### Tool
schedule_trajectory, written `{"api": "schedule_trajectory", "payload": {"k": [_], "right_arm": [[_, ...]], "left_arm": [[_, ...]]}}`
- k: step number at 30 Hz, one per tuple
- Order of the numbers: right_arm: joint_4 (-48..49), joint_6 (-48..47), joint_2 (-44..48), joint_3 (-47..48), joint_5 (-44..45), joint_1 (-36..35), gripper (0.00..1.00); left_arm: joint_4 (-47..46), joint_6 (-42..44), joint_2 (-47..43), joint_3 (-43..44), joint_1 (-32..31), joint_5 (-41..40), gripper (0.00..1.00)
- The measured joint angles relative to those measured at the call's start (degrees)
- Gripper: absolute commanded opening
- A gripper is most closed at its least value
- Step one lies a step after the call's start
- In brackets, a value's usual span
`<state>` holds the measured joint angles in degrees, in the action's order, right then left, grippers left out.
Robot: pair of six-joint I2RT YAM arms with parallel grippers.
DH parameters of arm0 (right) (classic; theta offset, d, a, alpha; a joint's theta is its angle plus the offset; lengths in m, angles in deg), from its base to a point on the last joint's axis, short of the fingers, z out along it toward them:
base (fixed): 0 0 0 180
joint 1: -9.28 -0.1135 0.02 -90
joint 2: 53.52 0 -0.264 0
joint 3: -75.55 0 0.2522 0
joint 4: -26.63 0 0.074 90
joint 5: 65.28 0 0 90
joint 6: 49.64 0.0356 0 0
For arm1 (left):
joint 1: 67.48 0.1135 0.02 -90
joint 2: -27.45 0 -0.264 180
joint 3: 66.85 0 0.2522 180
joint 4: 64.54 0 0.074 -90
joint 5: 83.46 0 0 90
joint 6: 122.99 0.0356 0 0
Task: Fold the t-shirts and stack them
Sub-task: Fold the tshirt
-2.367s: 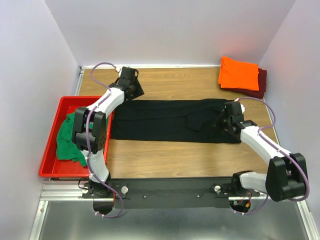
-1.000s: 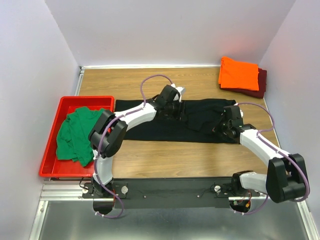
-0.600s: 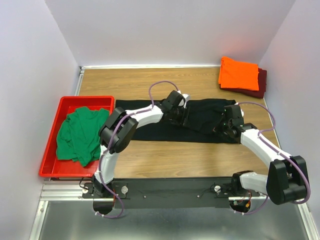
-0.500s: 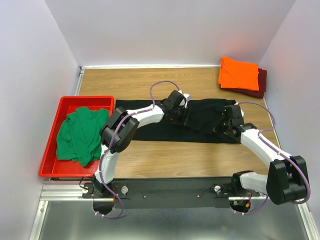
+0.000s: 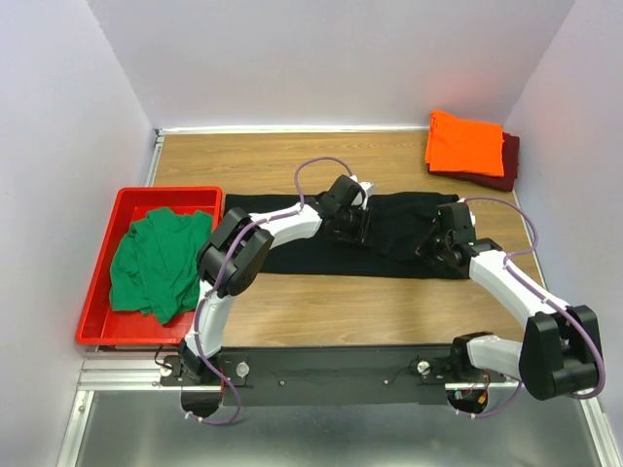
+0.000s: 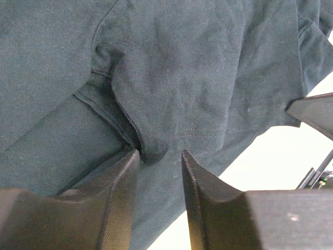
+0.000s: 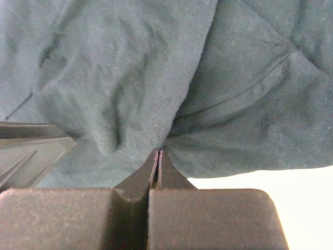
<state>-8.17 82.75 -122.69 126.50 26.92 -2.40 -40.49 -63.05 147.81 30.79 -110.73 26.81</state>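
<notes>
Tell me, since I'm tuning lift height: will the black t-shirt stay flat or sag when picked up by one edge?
Likely sag: the black t-shirt creases softly where the right gripper pinches it. Probably light, as thin folds lie flat on the table.

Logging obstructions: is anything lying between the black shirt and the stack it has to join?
Nothing visible. Only bare table separates the black shirt from the orange shirt, which lies on the maroon shirt in the far right corner.

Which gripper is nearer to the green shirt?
Left. The left gripper is mid-table on the black shirt; the right gripper is farther along it, away from the green shirt.
</notes>
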Motion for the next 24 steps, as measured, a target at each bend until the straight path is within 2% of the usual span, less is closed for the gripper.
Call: {"api": "schedule_trajectory", "payload": {"k": [8, 10, 11, 24], "right_arm": [[-1.11, -0.02, 1.38, 1.36, 0.85, 0.00, 0.00], [-1.55, -0.04, 1.49, 1.51, 1.03, 0.00, 0.00], [-1.84, -0.09, 1.53, 1.66, 1.11, 0.00, 0.01], [-5.88, -1.77, 4.52, 5.07, 1.49, 0.00, 0.00]], "left_arm": [[-0.02, -0.15, 0.00, 0.00, -0.02, 0.17, 0.21], [-0.02, -0.22, 0.00, 0.00, -0.02, 0.24, 0.03], [-0.02, -0.31, 0.00, 0.00, -0.02, 0.28, 0.00], [1.53, -0.42, -0.37, 0.00, -0.02, 0.33, 0.00]]}}
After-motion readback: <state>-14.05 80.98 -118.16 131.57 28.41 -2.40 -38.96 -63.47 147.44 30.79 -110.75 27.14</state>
